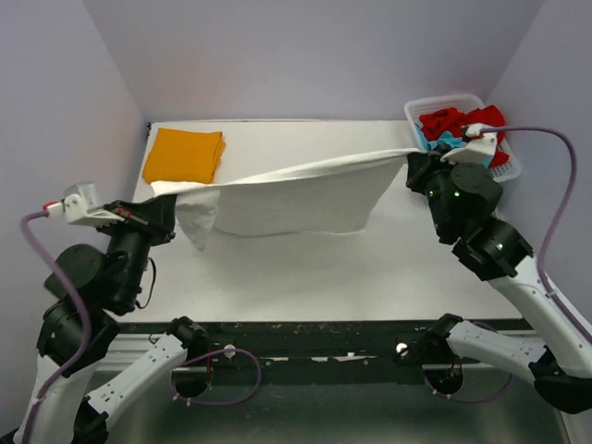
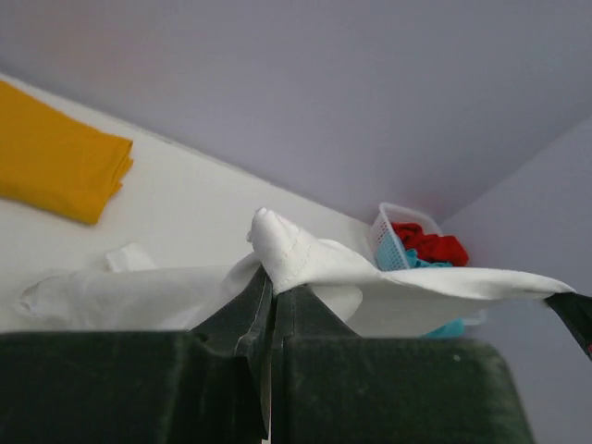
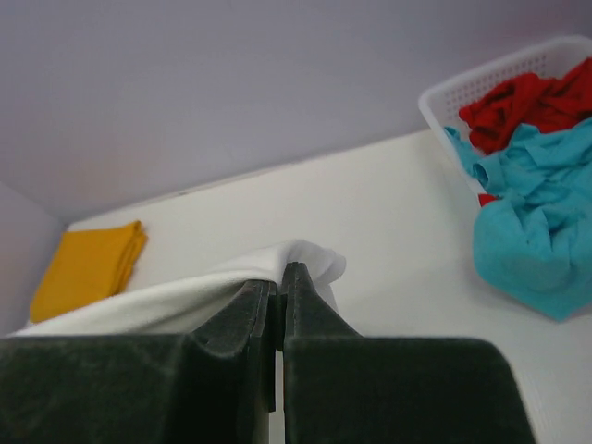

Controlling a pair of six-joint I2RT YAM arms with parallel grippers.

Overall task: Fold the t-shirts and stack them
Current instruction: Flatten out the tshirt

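Observation:
The white t-shirt (image 1: pixel 296 199) hangs stretched between my two grippers above the table, its lower part draping down. My left gripper (image 1: pixel 165 196) is shut on its left corner (image 2: pixel 277 245). My right gripper (image 1: pixel 413 159) is shut on its right corner (image 3: pixel 310 259). The orange-yellow t-shirt (image 1: pixel 183 154) lies folded at the back left; it also shows in the left wrist view (image 2: pixel 55 162) and the right wrist view (image 3: pixel 85 268). The red t-shirt (image 1: pixel 458 120) and the teal t-shirt (image 3: pixel 532 208) lie crumpled in the basket.
A white lattice basket (image 1: pixel 416 113) stands at the back right corner, partly behind my right arm. Lilac walls close the table (image 1: pixel 305 268) on three sides.

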